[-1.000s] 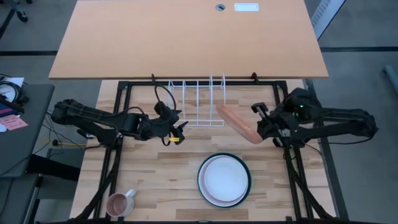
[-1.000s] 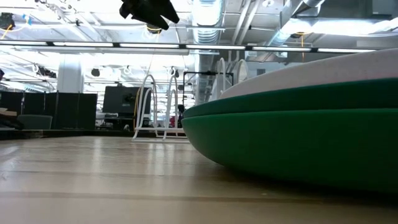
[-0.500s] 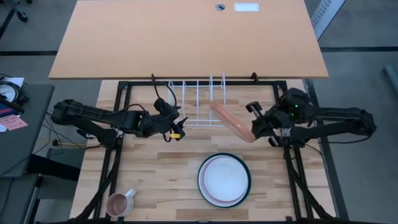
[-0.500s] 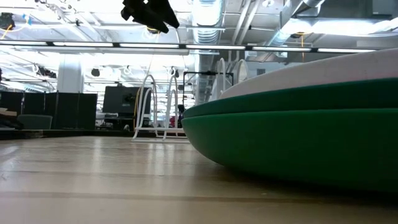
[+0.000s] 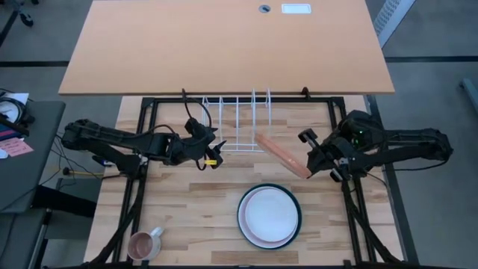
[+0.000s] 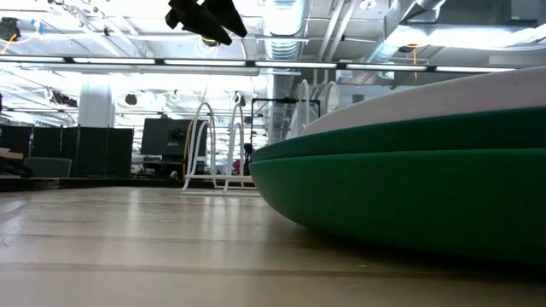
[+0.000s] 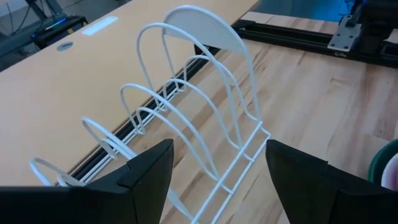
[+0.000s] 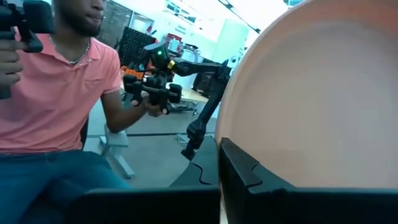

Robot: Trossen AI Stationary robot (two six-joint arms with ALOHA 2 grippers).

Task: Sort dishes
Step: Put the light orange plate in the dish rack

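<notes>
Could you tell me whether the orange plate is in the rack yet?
Not yet: the right gripper holds the orange plate tilted, beside the rack.

You are working in a robotics lab inside an open-plan office. Look past the wooden table (image 6: 128,247): exposed ducts (image 6: 286,17) and strip lights run overhead, with dark monitors (image 6: 158,136) lined along the far desks. Beyond the right gripper's fingers sits a person (image 8: 56,93) holding a control handle (image 8: 152,90) (a leader arm, by its joints). A black metal frame (image 5: 149,112) borders the table.
</notes>
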